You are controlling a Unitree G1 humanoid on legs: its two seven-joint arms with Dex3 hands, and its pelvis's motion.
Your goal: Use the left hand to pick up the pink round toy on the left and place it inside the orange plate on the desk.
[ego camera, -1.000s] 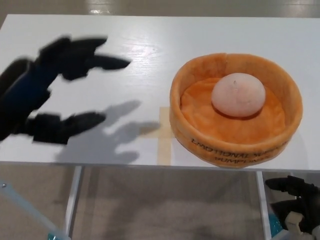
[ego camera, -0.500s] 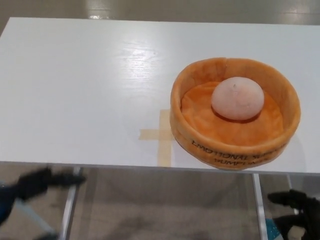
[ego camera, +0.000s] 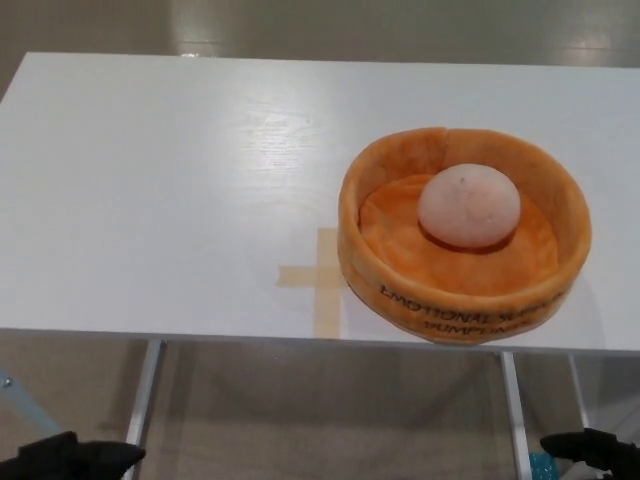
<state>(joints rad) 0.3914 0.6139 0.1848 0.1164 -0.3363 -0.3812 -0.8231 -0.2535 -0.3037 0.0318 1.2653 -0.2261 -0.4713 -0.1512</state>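
Observation:
The pink round toy (ego camera: 468,206) lies inside the orange plush plate (ego camera: 380,270), slightly right of the plate's middle. The plate stands on the white desk (ego camera: 170,200) at the right, near the front edge. My left hand (ego camera: 68,457) shows only as a dark shape at the bottom left corner, below the desk's edge and far from the toy. A sliver of my right hand (ego camera: 597,450) shows at the bottom right corner, also below the desk.
A cross of tan tape (ego camera: 320,277) is stuck on the desk just left of the plate. Metal desk legs (ego camera: 145,385) show under the front edge, with beige floor beneath.
My left hand has dropped from above the desk's left side to below its front edge and now sits at the bottom corner. The view has shifted slightly upward.

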